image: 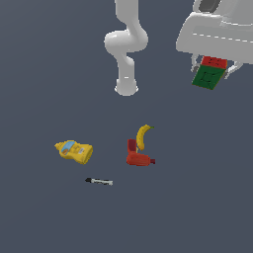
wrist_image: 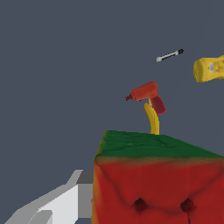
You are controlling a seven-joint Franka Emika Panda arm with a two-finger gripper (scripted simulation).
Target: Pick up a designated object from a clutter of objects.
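The puzzle cube [image: 210, 73], showing red and green gridded faces, hangs high above the floor at the exterior view's upper right, held in my gripper [image: 212, 66], which is shut on it. In the wrist view the cube [wrist_image: 157, 179] fills the near field, with one white finger [wrist_image: 52, 203] beside it. The other finger is hidden behind the cube. The rest of the clutter lies far below on the floor.
On the floor lie a yellow mustard bottle [image: 75, 150], a banana [image: 143, 135] leaning on a red drill-like tool [image: 137, 156], and a thin black-and-white marker [image: 100, 181]. The arm's white base [image: 126, 88] stands behind them.
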